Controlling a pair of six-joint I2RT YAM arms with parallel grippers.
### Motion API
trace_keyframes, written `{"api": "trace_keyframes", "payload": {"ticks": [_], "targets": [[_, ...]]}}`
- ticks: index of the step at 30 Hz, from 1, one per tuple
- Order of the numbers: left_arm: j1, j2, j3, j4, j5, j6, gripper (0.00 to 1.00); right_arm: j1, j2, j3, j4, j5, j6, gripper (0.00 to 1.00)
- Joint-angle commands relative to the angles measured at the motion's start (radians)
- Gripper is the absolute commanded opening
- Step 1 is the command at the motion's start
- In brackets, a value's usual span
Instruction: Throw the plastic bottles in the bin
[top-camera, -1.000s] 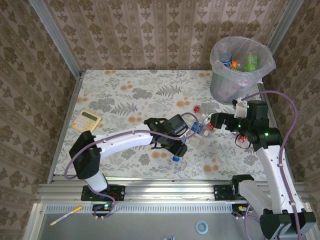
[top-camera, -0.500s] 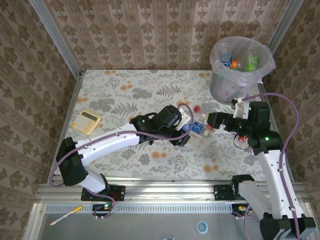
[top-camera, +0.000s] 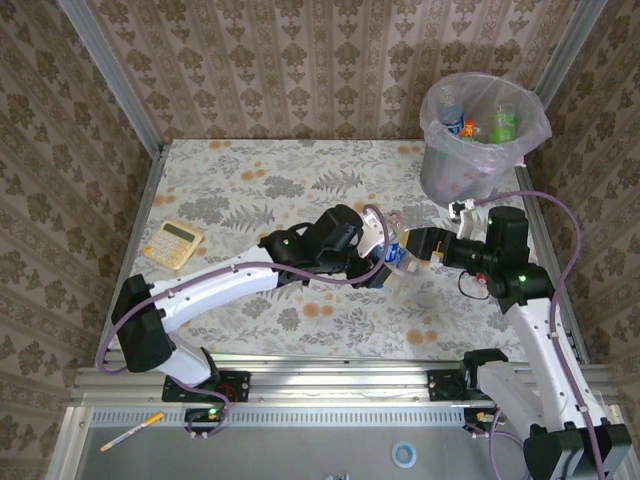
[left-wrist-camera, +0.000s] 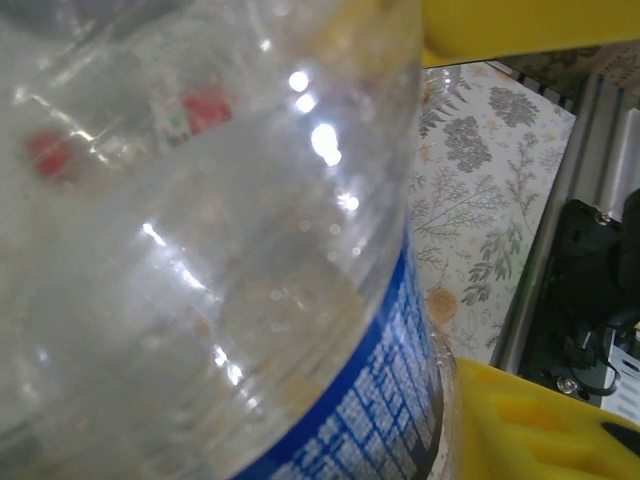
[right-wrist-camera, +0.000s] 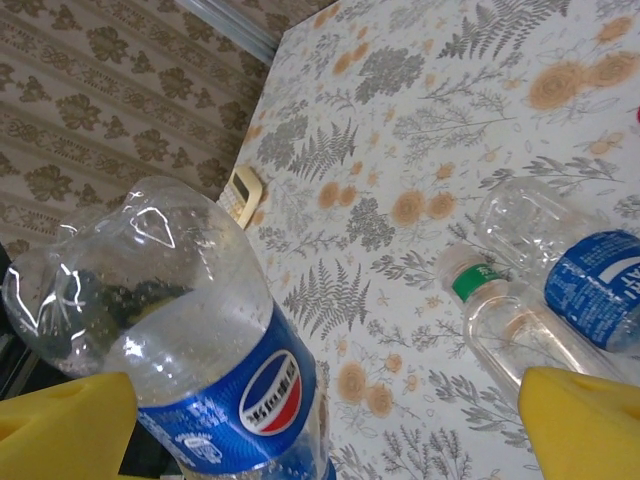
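— Much done yet?

— Some. Can count at least three plastic bottles (top-camera: 500, 125) down in the bin (top-camera: 448, 178), far back on the right of the bench (top-camera: 300, 170).

— And the rest?

— Not in yet. From the right wrist, can see two more lying on the bench, side by side: one with a white cap (right-wrist-camera: 505, 325) and one with a blue label (right-wrist-camera: 595, 270). Looks like a red-capped one (top-camera: 396, 216) from above too, but too small to be sure.

— What about the hands?

— Left hand (top-camera: 384, 263) closed round a clear bottle with a blue label (left-wrist-camera: 200, 250), near the middle of the bench. Right hand (top-camera: 420, 245) spread wide, holding nothing, with that same bottle just beyond its yellow fingers (right-wrist-camera: 585, 425), not yet gripped.

— So a pass from one hand to the other?

— Seems so. Need to close the right hand, let go with the left, then carry it over and drop it in the bin.

— Far to go, then?

— Yes. Only part done. One bottle in hand and a few more to pick up off the bench.
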Motion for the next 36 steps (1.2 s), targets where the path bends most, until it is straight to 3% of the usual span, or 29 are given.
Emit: {"api": "trace_keyframes", "payload": {"ticks": [1,17,25,31,36], "targets": [[0.004,0.008,0.032,0.031,0.066,0.032,0.43,0.030,0.007,-0.012,0.045,-0.033,0.023,0.99],[0.013,0.041,0.059,0.042,0.155,0.030,0.42,0.130,0.020,-0.011,0.064,-0.023,-0.003,0.94],[0.018,0.058,0.079,0.094,0.303,0.018,0.42,0.144,0.015,-0.045,0.106,-0.030,0.007,0.91],[0.016,0.071,0.089,0.095,0.342,0.016,0.41,0.155,0.006,-0.047,0.127,-0.039,0.000,0.88],[0.009,0.087,0.101,0.087,0.372,0.020,0.41,0.154,0.005,-0.056,0.129,-0.012,-0.006,0.81]]}}
